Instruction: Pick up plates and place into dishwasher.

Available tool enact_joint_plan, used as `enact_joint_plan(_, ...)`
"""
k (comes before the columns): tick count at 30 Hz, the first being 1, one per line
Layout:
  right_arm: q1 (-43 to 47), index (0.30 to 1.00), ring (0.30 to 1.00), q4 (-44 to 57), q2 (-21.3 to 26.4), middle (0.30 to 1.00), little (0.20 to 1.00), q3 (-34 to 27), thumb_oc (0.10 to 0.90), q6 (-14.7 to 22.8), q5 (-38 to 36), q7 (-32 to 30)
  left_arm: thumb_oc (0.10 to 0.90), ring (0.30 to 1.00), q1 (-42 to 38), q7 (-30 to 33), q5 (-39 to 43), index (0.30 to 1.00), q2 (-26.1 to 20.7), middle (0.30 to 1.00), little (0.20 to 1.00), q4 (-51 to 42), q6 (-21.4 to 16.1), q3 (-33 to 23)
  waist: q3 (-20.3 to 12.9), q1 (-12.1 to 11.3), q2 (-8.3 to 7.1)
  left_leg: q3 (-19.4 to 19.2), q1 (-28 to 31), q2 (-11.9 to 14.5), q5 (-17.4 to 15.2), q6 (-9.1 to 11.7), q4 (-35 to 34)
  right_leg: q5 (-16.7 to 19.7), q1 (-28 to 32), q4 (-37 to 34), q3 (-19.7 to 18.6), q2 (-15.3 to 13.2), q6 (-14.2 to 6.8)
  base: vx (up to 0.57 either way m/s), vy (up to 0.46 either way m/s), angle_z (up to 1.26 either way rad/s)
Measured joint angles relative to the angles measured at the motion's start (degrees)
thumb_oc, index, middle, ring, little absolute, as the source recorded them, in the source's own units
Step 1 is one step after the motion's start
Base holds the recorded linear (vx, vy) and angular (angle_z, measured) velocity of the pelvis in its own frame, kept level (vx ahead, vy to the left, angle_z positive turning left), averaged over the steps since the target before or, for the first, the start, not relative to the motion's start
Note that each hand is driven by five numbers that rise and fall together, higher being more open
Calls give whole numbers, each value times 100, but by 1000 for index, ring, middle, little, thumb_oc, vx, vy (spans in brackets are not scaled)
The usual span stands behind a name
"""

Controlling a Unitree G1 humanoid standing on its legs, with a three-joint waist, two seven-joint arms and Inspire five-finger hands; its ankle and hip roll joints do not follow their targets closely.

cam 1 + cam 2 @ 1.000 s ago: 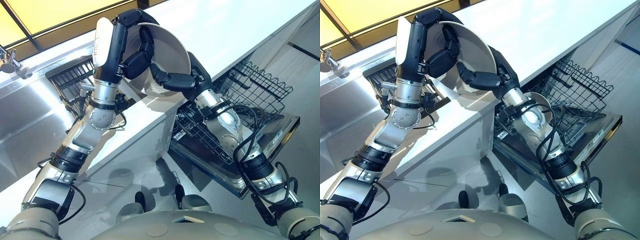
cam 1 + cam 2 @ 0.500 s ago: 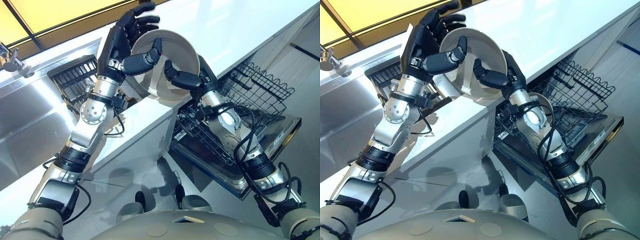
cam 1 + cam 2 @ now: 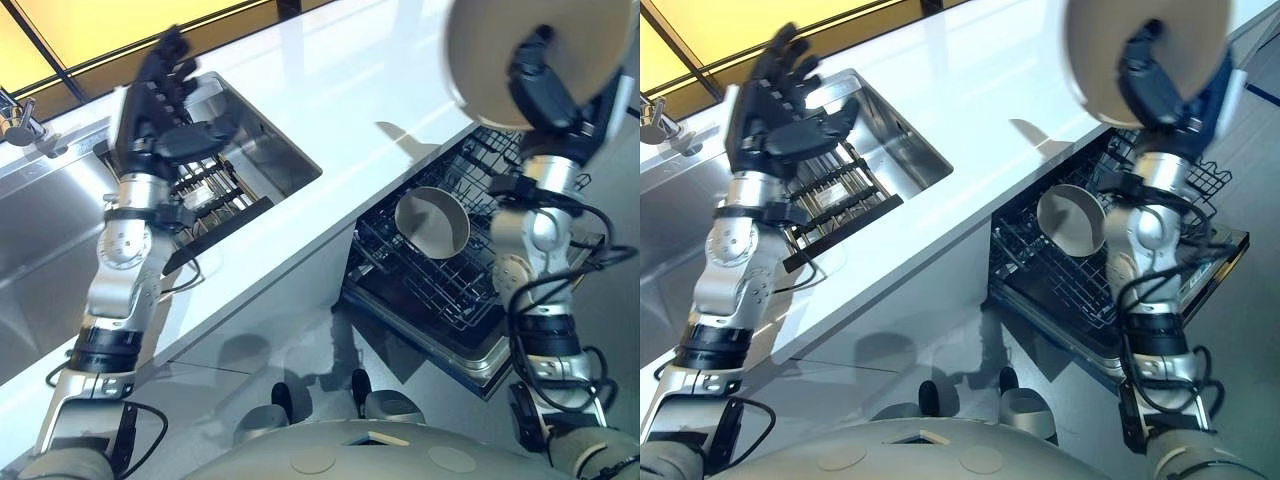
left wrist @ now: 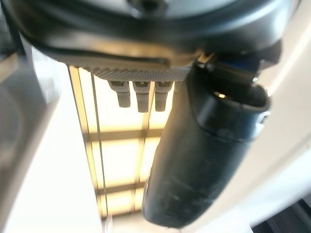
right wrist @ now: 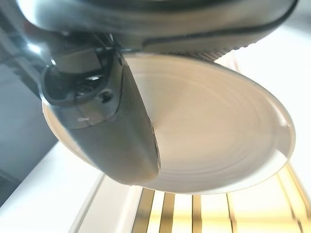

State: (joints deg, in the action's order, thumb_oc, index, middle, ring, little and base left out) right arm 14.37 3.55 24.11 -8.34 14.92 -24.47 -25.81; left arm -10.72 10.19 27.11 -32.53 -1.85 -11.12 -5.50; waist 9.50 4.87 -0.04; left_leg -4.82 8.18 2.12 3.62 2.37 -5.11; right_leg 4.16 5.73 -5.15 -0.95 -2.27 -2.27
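Right hand (image 3: pixel 545 95) is pinching the beige round ceramic plate (image 3: pixel 490 45), its thumb curling across the plate's face, and is holding it high over the open dishwasher's black wire rack (image 3: pixel 440 285). That rack is lying almost straight below the hand, so the coming move is probably a descent with the plate turning onto its edge. One pale round dish (image 3: pixel 432 222) is standing in the rack on the side nearer the white countertop (image 3: pixel 380 90); free tines are showing to its right. Left hand (image 3: pixel 155 110), fingers spread and empty, is hovering over the steel sink (image 3: pixel 270 150), well apart.
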Motion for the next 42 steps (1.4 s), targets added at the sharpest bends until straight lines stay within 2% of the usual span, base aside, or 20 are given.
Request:
enact_joint_plan(4,-827,300,300,-355,2,300,200,-100,100,0,153,15,800,900,454,466,-743,900,4,900,900,164,-149,-399,-65,4,126,1,0,-2,-17,-10,-28,-6,4,-2,2,-9,-7,19,19,0)
enact_joint_plan(9,-1477,300,300,-733,4,300,200,-99,100,-170,316,200,800,900,823,941,-1839,900,-74,900,900,600,-136,-651,-132,14,339,11,-3,2,-22,-12,-30,-26,0,-2,12,-5,-36,4,11,0)
enact_joint_plan(14,-1892,300,300,-1011,58,300,200,-101,100,-269,726,652,800,900,1182,1037,-2675,900,-513,900,900,1142,187,-798,-154,71,377,35,-64,3,-14,-18,-30,-28,-45,-2,44,-9,-40,-9,11,2)
enact_joint_plan(17,-2005,300,300,-1180,157,300,200,-86,100,-324,1199,889,800,900,1374,1035,-2850,900,-606,900,900,1361,371,-802,-153,96,378,56,-77,-6,-14,-19,-30,-29,-46,-2,67,-21,-41,-18,24,5)
enact_joint_plan(25,-2097,300,300,-1528,452,300,200,259,100,-449,2123,1208,800,900,1645,974,-3004,900,-612,900,900,1469,472,-799,-140,68,381,172,-151,-13,3,-17,-25,-49,-63,-2,185,-31,-61,-18,8,7)
enact_joint_plan(33,-1944,300,300,-1872,477,300,200,923,100,-1026,2579,1095,800,900,1641,796,-2998,900,-612,900,900,1460,474,-768,227,-85,510,352,-312,-24,100,-11,-3,-48,-135,-2,350,-42,-61,-22,-1,11)
enact_joint_plan(39,-1565,300,300,-2258,479,300,200,1276,100,-1431,2684,757,800,900,1609,619,-2846,900,-614,900,900,1456,477,-684,244,-184,515,495,-388,-27,137,0,-1,-51,-137,-2,499,-44,-38,-18,-7,13)
enact_joint_plan(40,-1523,759,759,-2297,478,759,735,1301,635,-1508,2683,688,800,900,1594,614,-2826,900,-617,900,900,1456,477,-618,247,-217,518,506,-391,-28,137,0,-1,-57,-134,-2,512,-45,-41,-18,-2,7)
enact_joint_plan(41,-1463,900,900,-2343,474,900,900,1338,800,-1580,2679,647,800,900,1590,596,-2825,900,-617,900,900,1456,478,-577,259,-231,519,514,-398,-28,141,2,-1,-70,-132,-2,529,-45,-58,-24,-4,7)
enact_joint_plan(42,-1403,900,900,-2382,474,900,900,1365,800,-1638,2678,591,800,900,1561,573,-2803,900,-623,900,900,1450,479,-553,287,-243,527,525,-399,-28,147,4,-1,-71,-126,-2,542,-45,-59,-26,-6,7)
